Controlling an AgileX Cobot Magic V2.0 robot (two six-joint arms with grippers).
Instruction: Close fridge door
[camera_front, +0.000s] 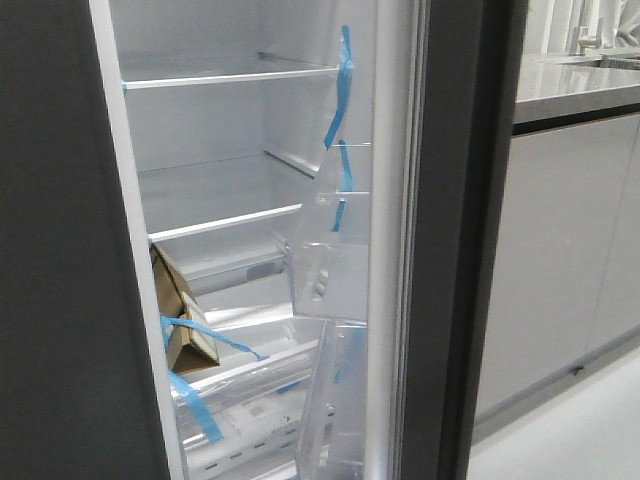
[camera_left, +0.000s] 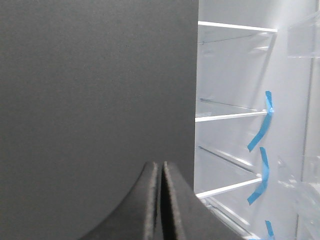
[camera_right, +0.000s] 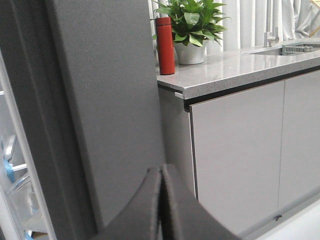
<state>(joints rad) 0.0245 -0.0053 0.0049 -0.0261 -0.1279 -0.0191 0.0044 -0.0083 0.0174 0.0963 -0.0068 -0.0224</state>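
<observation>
Matte dark grey slab fridge door (camera_front: 455, 240) open, edge-on at right.
Right gripper (camera_right: 161, 200) pinched together, empty, near outer face; press flat, swing leftward.

Both the left gripper (camera_left: 161, 200) and right gripper (camera_right: 161, 202) have fingers pressed together, holding nothing.

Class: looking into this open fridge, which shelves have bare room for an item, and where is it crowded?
Free: the top shelf and the middle shelf. Crowded: below, a cardboard box and blue tape over the drawer.
</observation>
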